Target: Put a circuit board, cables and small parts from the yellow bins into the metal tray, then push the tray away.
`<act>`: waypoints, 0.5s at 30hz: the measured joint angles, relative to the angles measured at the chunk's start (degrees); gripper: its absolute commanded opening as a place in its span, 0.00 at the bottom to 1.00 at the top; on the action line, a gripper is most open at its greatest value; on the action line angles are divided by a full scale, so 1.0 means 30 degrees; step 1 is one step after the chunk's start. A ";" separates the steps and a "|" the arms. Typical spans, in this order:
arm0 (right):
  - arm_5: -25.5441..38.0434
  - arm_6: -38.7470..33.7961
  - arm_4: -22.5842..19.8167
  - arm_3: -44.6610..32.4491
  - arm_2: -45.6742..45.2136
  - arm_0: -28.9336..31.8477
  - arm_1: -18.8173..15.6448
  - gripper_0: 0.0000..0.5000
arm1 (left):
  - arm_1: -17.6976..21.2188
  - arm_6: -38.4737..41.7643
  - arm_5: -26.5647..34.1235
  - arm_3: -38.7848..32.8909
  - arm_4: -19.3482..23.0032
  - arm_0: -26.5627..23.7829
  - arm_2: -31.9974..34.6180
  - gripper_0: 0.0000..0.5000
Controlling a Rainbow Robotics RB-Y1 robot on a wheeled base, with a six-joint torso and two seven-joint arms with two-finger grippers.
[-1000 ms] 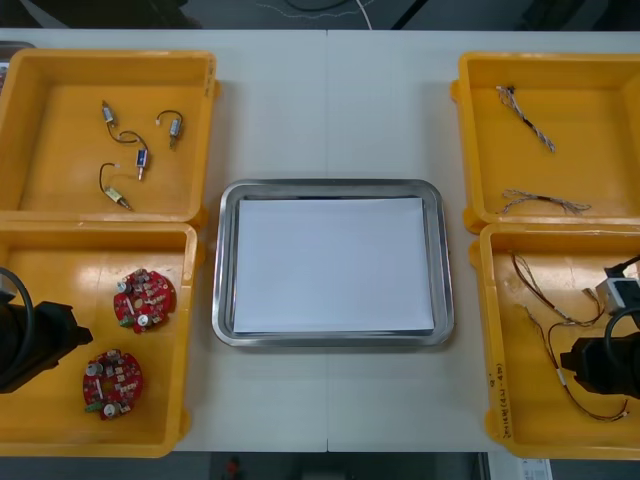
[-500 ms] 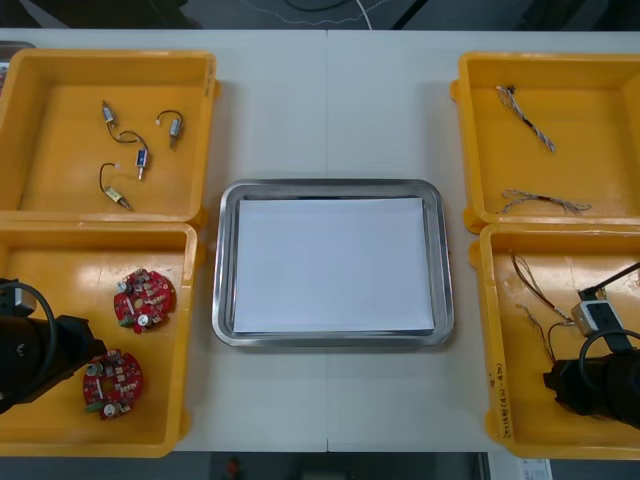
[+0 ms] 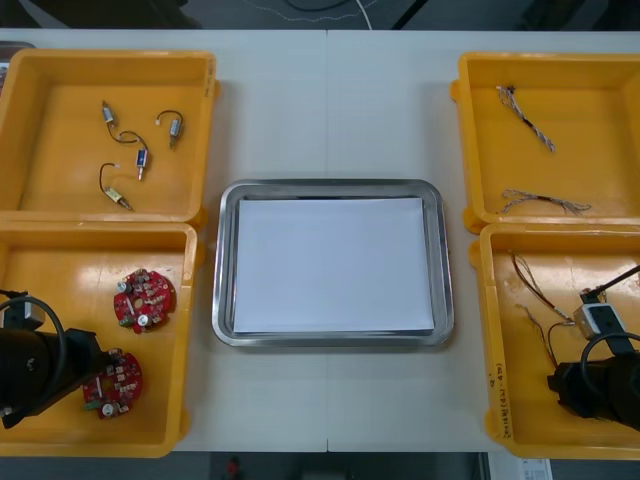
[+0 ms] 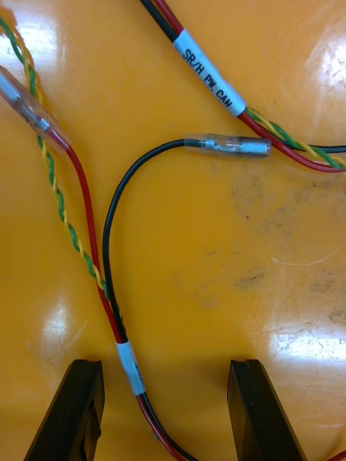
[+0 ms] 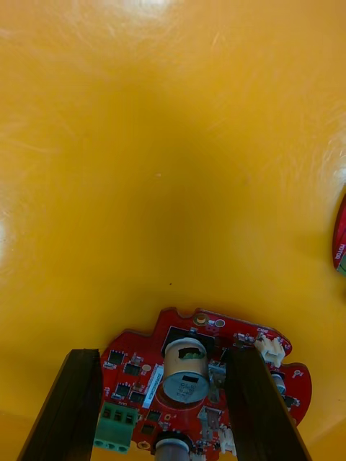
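left tool (image 5: 164,358) wide open, fingers (image 5: 72,403) straddling a circuit board (image 5: 189,369) in our near-left bin (image 3: 60,290) | right tool (image 4: 164,369) open too, black cable (image 4: 108,238) running between its fingers | tray (image 3: 333,187) on the tabletop (image 3: 330,120), white inside

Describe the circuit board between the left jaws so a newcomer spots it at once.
Find the yellow bin nearest the robot on its left, holding two round red circuit boards. The nearer board lies between the open left jaws, partly under that arm; the farther board lies uncovered.
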 measured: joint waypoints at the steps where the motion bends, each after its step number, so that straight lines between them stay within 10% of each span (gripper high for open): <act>1: -0.0057 0.0000 0.0123 0.0008 0.0063 0.0008 0.0000 1.00 | -0.0001 0.0000 -0.0040 0.0000 -0.0040 0.0000 -0.0031 1.00; 6: -0.0337 -0.0001 0.0826 0.0009 0.0505 0.0013 -0.0030 1.00 | -0.0003 0.0000 -0.0108 0.0001 -0.0132 0.0000 -0.0045 1.00; 8: -0.0351 -0.0001 0.0826 0.0006 0.0523 0.0013 -0.0059 0.69 | -0.0004 0.0000 -0.0109 0.0001 -0.0188 0.0000 -0.0045 0.57; 9: -0.0353 -0.0001 0.0822 0.0006 0.0525 0.0013 -0.0063 0.22 | -0.0004 0.0000 -0.0109 0.0001 -0.0214 0.0000 -0.0045 0.01; 10: -0.0353 -0.0001 0.0820 0.0006 0.0528 0.0013 -0.0065 0.02 | -0.0005 0.0000 -0.0109 0.0002 -0.0227 0.0000 -0.0045 0.01; 15: -0.0354 -0.0002 0.0785 0.0006 0.0529 0.0013 -0.0075 0.00 | -0.0009 0.0000 -0.0109 0.0002 -0.0237 0.0000 -0.0045 0.00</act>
